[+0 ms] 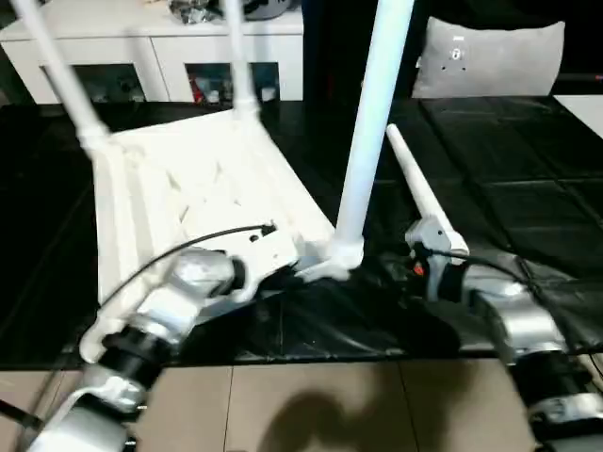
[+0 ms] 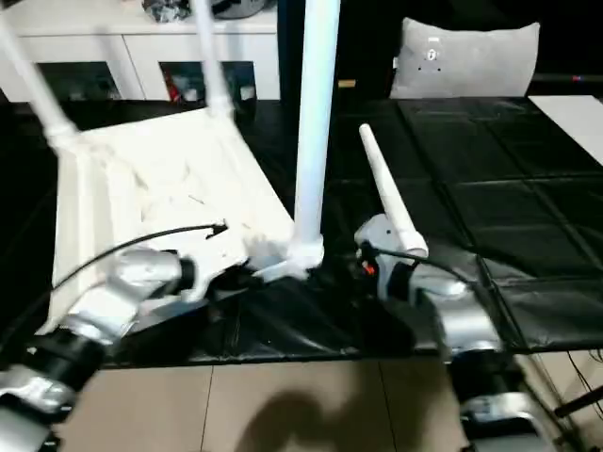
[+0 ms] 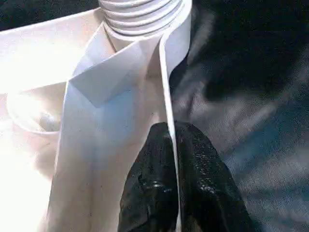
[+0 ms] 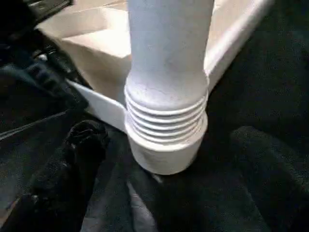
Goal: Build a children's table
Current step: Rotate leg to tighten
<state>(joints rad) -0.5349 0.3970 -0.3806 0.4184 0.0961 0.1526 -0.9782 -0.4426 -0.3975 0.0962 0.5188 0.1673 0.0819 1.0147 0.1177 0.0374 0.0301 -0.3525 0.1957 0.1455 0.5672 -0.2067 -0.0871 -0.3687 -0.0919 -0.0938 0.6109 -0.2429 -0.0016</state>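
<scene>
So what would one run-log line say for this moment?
left gripper: shut on white plastic tabletop rim | right gripper: open around threaded white leg | stage: third leg being screwed in

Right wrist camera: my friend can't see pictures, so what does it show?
A white table leg stands in a corner socket of the upside-down tabletop, its threads partly showing. The right tool's black fingers are spread open on either side of it, over dark matting.
</scene>
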